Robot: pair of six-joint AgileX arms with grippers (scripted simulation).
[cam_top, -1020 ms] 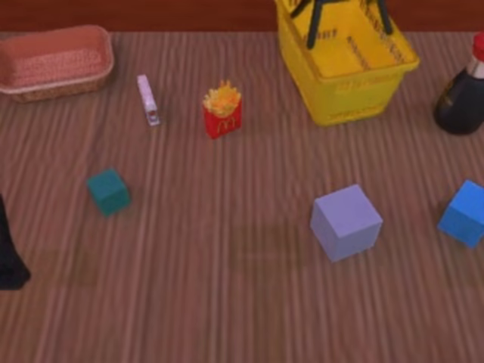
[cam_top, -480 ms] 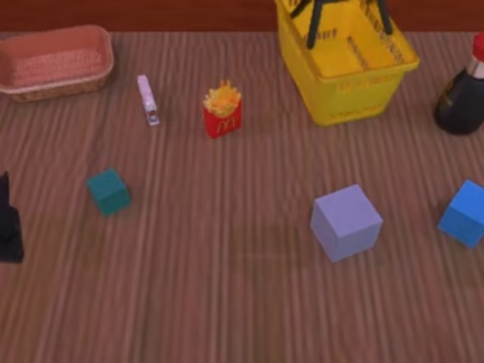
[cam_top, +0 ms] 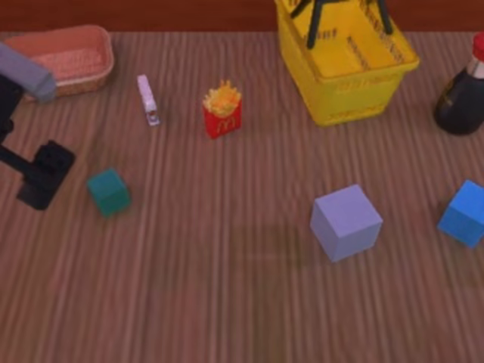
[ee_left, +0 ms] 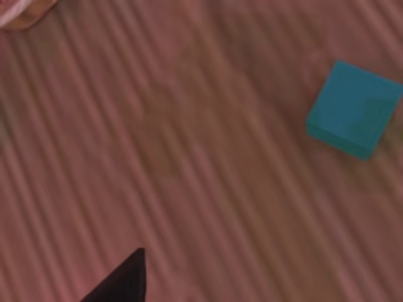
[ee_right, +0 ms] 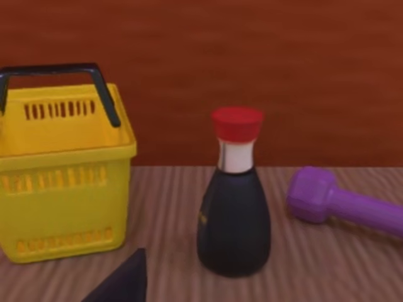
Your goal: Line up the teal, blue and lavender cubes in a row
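The small teal cube [cam_top: 108, 190] lies at the table's left; the left wrist view also shows this teal cube [ee_left: 354, 108] from above. My left gripper [cam_top: 39, 180] hovers just left of it, apart from it, open and holding nothing; one dark fingertip [ee_left: 123, 283] shows in its wrist view. The large lavender cube [cam_top: 345, 221] rests right of centre. The blue cube [cam_top: 463, 212] sits at the right edge. My right arm is out of the top view; its wrist view shows one dark fingertip [ee_right: 123, 282], held wide with nothing in it.
At the back stand a woven bread basket [cam_top: 57, 62], a small pink stapler [cam_top: 147, 99], a red fries box [cam_top: 222, 111], a yellow shopping basket [cam_top: 344, 57] and a soy sauce bottle [cam_top: 461, 94]. A purple dumbbell [ee_right: 343, 204] lies beside the bottle.
My left arm has swung in from the left edge, moving up and right toward the teal cube. The cubes have not moved.
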